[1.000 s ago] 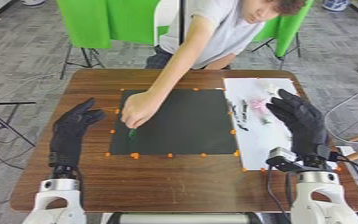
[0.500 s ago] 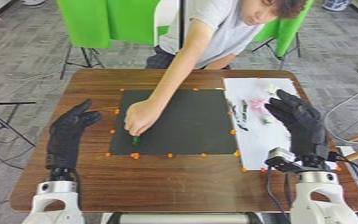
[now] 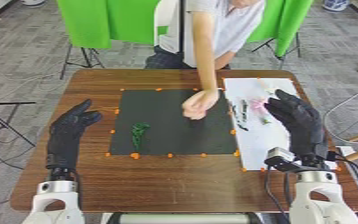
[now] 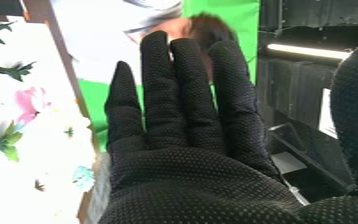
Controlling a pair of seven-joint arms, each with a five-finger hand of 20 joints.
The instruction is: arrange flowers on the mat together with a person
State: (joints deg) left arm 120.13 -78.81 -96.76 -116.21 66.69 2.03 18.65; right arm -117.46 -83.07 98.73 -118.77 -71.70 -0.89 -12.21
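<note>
Foliage (image 3: 140, 131), bright green and slender, lies lengthwise on the left part of the dark grey rectangular mat (image 3: 171, 137), towards its near edge. The mat rests on the brown wooden worktop (image 3: 175, 182), with small orange marks (image 3: 135, 156) around its border. From beyond the mat, the person's bare hand (image 3: 199, 103) reaches over its far right part; whether it has hold of anything cannot be told.

Just right of the mat is a white rectangular sheet (image 3: 256, 142), bearing a pink artificial flower (image 3: 257, 104) with green leaves and dark green leafy sprigs (image 3: 244, 109). The right wrist view also shows a pale blue flower (image 4: 84, 177) there.

The robot's black-gloved left hand (image 3: 67, 131) is raised left of the mat, loosely open and empty. Its black-gloved right hand (image 3: 297, 121), right of the mat, has its fingers extended, thumb apart, grasping nothing.
</note>
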